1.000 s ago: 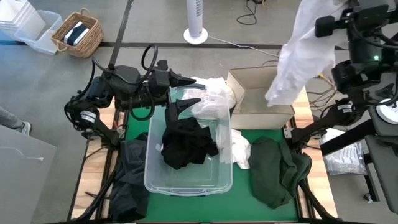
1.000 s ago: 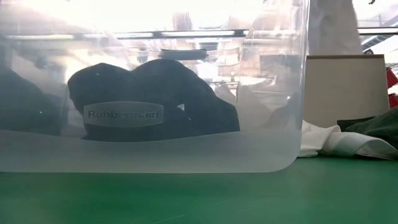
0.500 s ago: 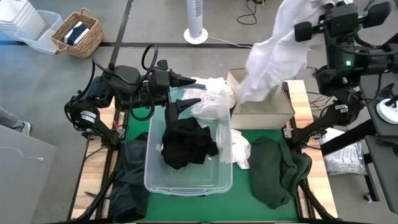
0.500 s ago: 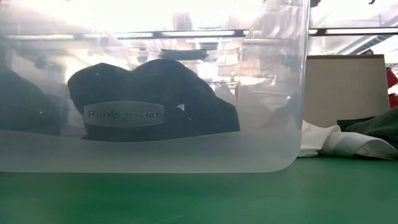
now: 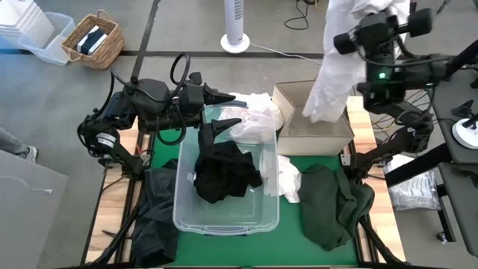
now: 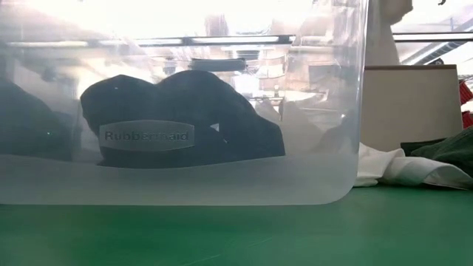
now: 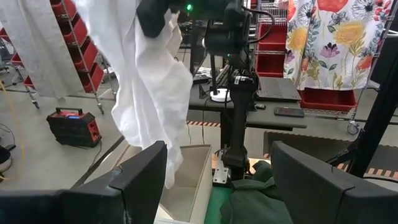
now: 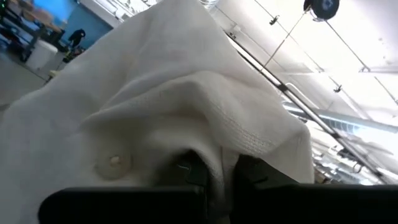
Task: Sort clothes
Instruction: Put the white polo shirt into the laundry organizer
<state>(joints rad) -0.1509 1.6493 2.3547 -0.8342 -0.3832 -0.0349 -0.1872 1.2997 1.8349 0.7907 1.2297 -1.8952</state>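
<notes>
White shirt (image 5: 328, 71) hangs over the open cardboard box (image 5: 287, 101).

High view: straight down over the whole bench (image 5: 314, 254) and both arms, floor showing at the far edge. Low view: level at bench-top height, pressed close against the clear plastic tub (image 6: 325, 170), looking past its right side toward the cardboard box (image 6: 410, 118). Left wrist view: forward between two dark fingers (image 7: 140, 180), across to the box (image 7: 186, 180) and the hanging white garment (image 7: 155, 81). Right wrist view: very close, filled by that same white garment (image 8: 155, 106), ceiling beyond. Shared by high, low and left wrist: box and garment.
</notes>
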